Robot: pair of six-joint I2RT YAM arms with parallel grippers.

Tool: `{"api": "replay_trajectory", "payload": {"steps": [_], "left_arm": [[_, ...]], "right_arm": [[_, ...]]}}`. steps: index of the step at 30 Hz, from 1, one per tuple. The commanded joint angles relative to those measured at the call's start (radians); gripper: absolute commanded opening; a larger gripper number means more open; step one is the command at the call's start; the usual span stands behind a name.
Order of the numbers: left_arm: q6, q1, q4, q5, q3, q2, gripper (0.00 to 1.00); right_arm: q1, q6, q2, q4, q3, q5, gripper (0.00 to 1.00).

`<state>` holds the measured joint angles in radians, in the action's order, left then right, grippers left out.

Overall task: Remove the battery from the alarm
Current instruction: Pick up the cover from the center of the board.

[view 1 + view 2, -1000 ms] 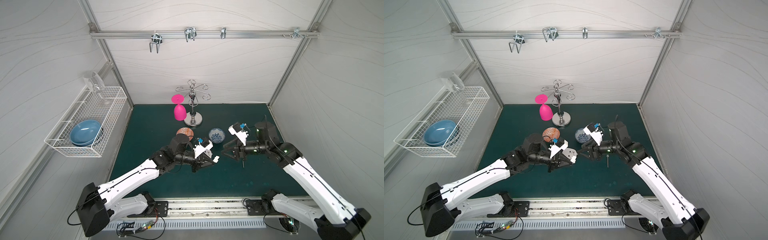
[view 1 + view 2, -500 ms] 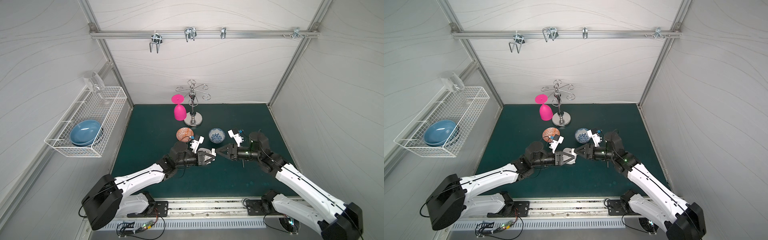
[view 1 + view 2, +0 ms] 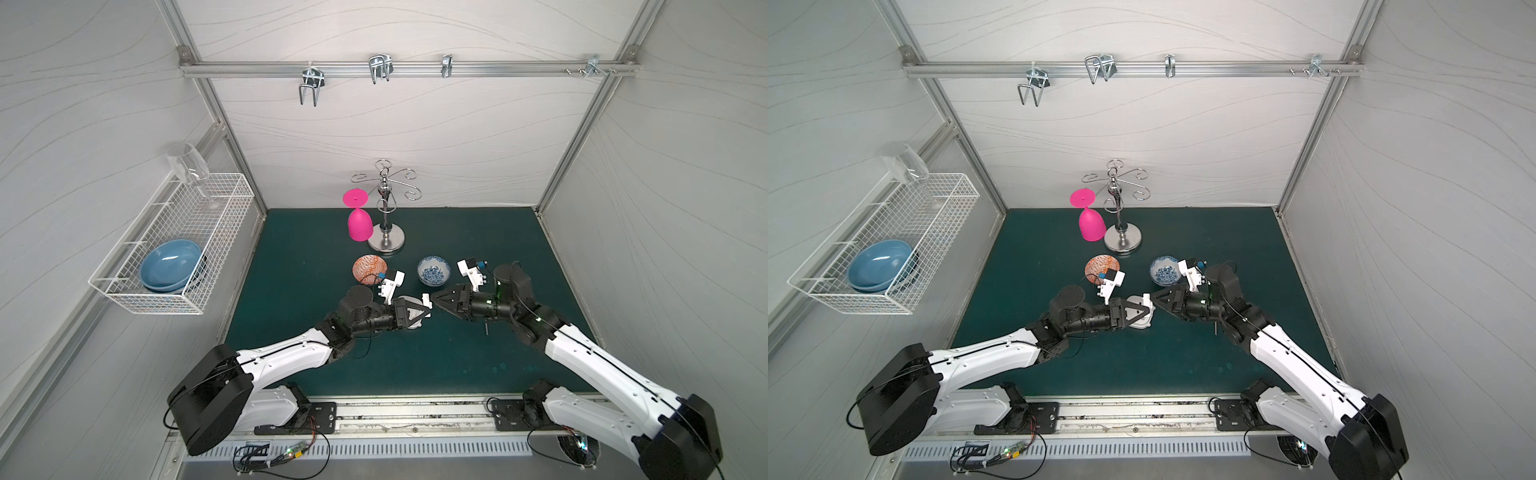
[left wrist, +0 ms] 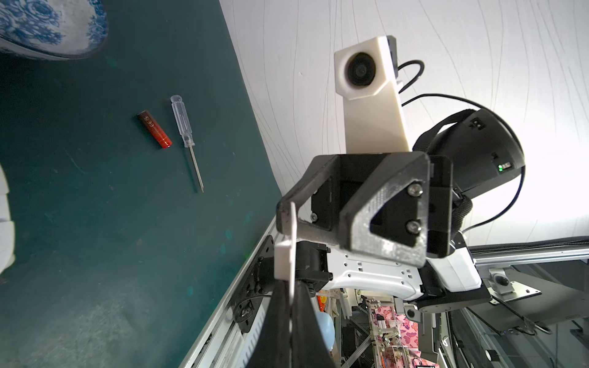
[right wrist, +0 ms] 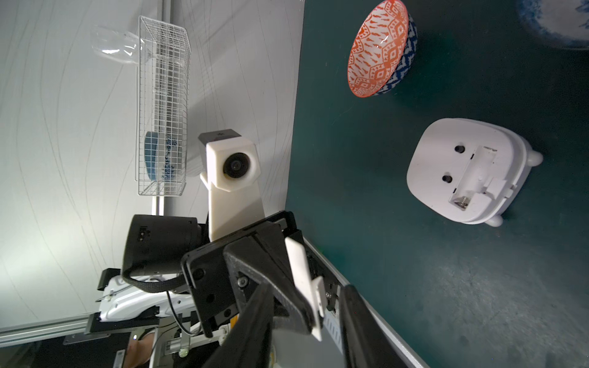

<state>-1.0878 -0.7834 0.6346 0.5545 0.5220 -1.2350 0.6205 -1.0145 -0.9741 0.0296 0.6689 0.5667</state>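
Jaws of left gripper (image 3: 426, 311) clamped the small white rectangular plastic cover (image 5: 301, 274), right gripper (image 3: 436, 297) jaws apart astride it; premature release risked a drop.

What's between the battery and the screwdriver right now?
Nothing; only bare green mat between the battery and the screwdriver, shown in the left wrist view.

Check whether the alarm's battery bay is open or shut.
Open: the alarm lies face down, bay uncovered, bare spring showing; the battery lies beside the screwdriver.
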Motion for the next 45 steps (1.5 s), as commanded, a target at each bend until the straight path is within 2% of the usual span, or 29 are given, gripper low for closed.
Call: {"api": "replay_trajectory", "payload": {"steps": [1, 16, 27, 36, 45], "left_arm": [[-0.014, 0.004, 0.093, 0.012, 0.008, -0.004, 0.00], [-0.029, 0.004, 0.113, 0.009, 0.005, -0.017, 0.00], [-0.028, 0.004, 0.108, -0.003, -0.004, -0.017, 0.00], [-0.029, 0.003, 0.106, -0.014, -0.009, -0.017, 0.00], [-0.030, 0.003, 0.106, -0.014, -0.010, -0.021, 0.00]], "right_arm": [[0.012, -0.015, -0.007, -0.050, -0.007, 0.017, 0.36], [0.023, -0.007, -0.016, -0.048, -0.006, 0.018, 0.20], [0.023, 0.023, 0.002, 0.003, 0.003, 0.002, 0.17], [0.023, 0.031, 0.003, 0.014, 0.004, 0.002, 0.20], [0.022, 0.035, 0.000, 0.019, 0.009, 0.005, 0.12]]}}
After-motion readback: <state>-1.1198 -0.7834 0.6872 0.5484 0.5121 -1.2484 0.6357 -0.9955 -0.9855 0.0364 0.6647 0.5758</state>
